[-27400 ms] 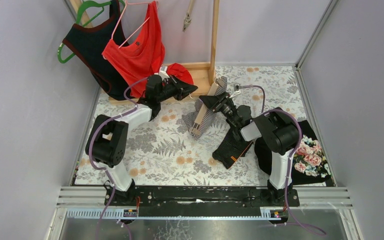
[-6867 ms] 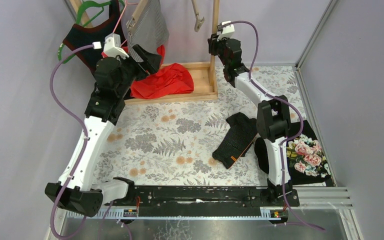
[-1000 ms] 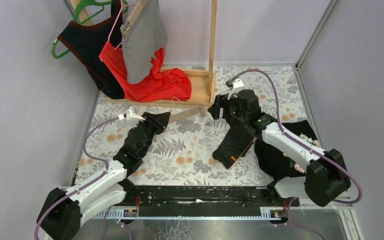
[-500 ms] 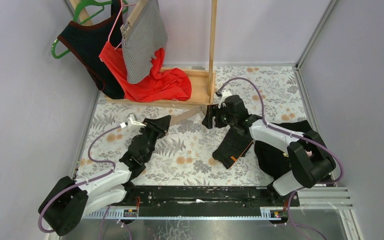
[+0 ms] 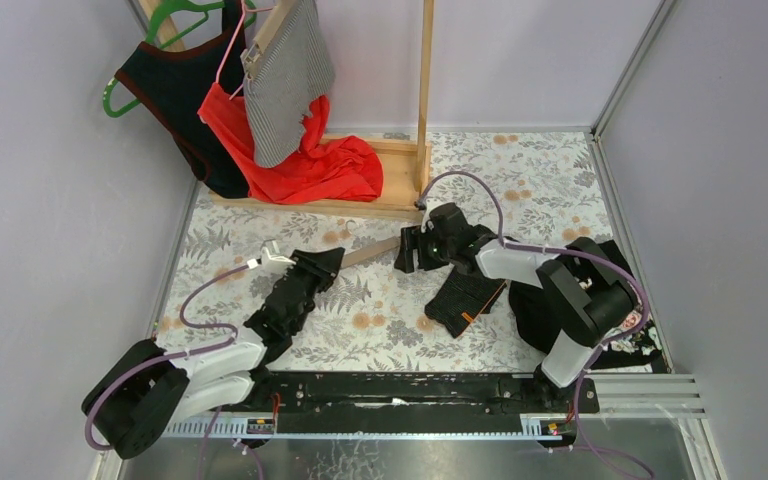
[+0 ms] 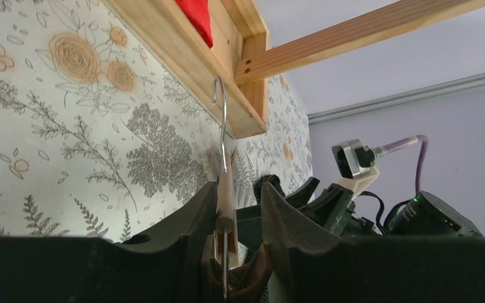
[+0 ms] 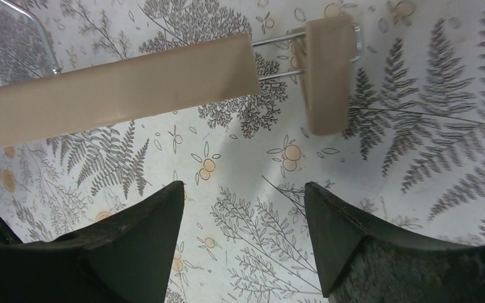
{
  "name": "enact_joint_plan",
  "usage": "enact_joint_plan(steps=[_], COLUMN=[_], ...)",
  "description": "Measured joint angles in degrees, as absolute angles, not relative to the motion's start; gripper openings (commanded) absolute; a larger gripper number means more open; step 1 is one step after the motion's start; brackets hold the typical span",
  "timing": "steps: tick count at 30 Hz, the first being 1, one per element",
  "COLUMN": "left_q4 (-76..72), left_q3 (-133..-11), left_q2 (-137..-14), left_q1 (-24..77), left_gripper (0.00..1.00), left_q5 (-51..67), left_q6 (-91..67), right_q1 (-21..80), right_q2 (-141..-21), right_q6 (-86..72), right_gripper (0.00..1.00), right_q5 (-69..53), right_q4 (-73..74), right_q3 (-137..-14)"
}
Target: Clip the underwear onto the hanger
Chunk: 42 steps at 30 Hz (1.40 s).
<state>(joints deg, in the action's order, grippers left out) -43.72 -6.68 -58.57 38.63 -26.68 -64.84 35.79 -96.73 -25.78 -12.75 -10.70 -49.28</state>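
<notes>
— If the left gripper (image 6: 233,211) lets the wooden clip hanger (image 7: 113,95) twist, its clip (image 7: 328,76) could swing away from the right gripper (image 7: 243,199). It pinches the bar only at one end, away from the wire hook (image 6: 221,113).

— And the black underwear (image 5: 468,290)?

— It lies on the floral tablecloth (image 5: 360,320), close by the right arm and apart from the hanger. That arm might drag it.

— The right jaws?

— Spread wide and holding nothing, with the clip end just ahead. The left jaws are closed narrow on the hanger.
</notes>
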Motion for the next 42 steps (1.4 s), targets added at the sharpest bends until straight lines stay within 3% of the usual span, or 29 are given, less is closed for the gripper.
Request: enact_joint_plan(steps=[6,11,15,31,42], left_q4=[-44.0,-44.3,-43.6,-36.2,-40.4], left_q3=[-6.2,-5.9,-4.7,-3.5,-7.5], left_q2=[-61.0,-62.5,-62.8,-59.8,-74.1], left_q1=[40.1,41.3,42.1,43.8,44.8], left_gripper=[0.23,0.50,0.59,0.77,0.81], left_q5=[-25.7,-23.2,-19.7,-8.0,0.9], left_q6=[-66.9,-68.0,-69.0,-70.4,-70.1], right_q1=[37.6,38.2,38.3,38.3,38.3], right_q2=[-100.6,-102.2,-102.6,-103.1,-104.3], right_q6=[-27.0,-28.1,-28.6,-28.0,-27.3], right_gripper=[0.77,0.77,0.77,0.77,0.79], right_q5=[-12.7,-12.5,-11.9,-8.6,-7.9], right_q4=[-12.9,-14.7,-15.8,-17.3,-17.5], right_q3=[-50.2,-51.0,-51.0,-51.5,-56.6])
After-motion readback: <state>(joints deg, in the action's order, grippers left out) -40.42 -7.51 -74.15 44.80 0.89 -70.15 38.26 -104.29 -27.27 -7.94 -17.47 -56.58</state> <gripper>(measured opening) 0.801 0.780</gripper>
